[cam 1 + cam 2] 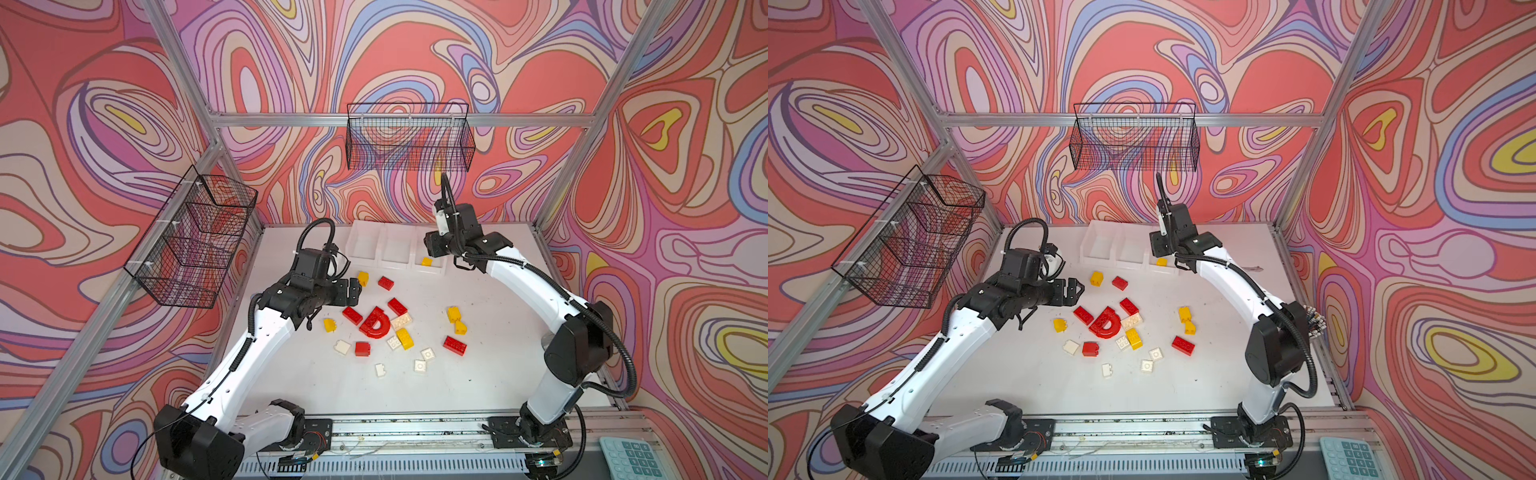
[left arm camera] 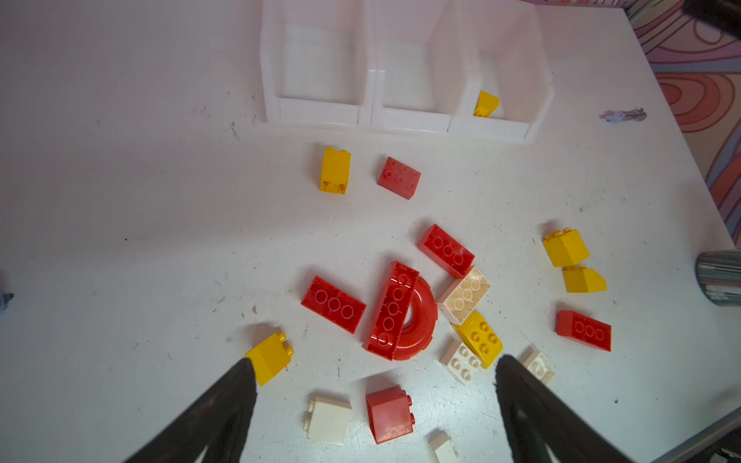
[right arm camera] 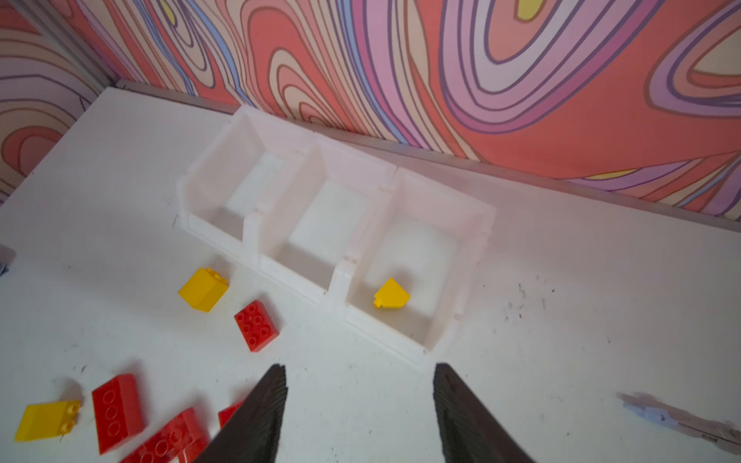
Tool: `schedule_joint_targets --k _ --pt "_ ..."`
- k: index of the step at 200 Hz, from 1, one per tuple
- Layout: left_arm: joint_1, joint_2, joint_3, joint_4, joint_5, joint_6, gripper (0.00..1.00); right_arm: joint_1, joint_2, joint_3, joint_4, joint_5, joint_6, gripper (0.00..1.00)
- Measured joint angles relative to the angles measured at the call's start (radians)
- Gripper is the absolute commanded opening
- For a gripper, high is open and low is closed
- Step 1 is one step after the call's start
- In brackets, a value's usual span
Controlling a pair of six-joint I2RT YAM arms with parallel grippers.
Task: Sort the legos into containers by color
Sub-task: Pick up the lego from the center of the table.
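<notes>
Now my left gripper (image 2: pixel 373 360), jaws apart and empty, hovers mid-table; 1 squat red brick (image 2: pixel 389 415) lies ahead between them, well apart from my open-jawed right gripper (image 3: pixel 359 366).

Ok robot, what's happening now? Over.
Left gripper open, right gripper open, both empty. One yellow lego in end container, other legos loose on table. Nothing blocking.
</notes>
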Motion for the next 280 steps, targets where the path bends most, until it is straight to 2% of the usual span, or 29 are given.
schedule_joint_targets --k 22,52,93,133,146,170,218,280 --pt "-0.016 -0.002 0.004 -0.037 0.005 0.001 0.82 0.034 -0.080 -0.134 0.016 -0.022 0.013 0.61" --pt "-0.016 -0.023 -0.036 -0.073 0.014 0.000 0.82 0.075 -0.181 -0.294 0.042 -0.052 0.032 0.59" --pt "-0.019 -0.069 -0.120 -0.108 0.034 -0.006 0.78 0.156 -0.213 -0.430 0.086 -0.067 0.043 0.58" --pt "-0.023 -0.060 -0.138 -0.122 0.050 -0.024 0.63 0.155 -0.213 -0.538 0.112 -0.074 0.065 0.58" --pt "-0.023 -0.036 -0.137 -0.122 0.057 -0.033 0.64 0.155 -0.213 -0.550 0.124 -0.074 0.069 0.58" --pt "-0.024 0.043 -0.120 -0.124 0.056 -0.050 0.72 0.155 -0.219 -0.560 0.152 -0.071 0.074 0.58" --pt "-0.024 0.228 -0.071 -0.115 -0.014 -0.127 0.72 0.155 -0.242 -0.593 0.188 -0.067 0.077 0.59" --pt "-0.025 0.333 -0.081 -0.004 -0.074 -0.281 0.79 0.155 -0.279 -0.623 0.207 -0.061 0.076 0.59"
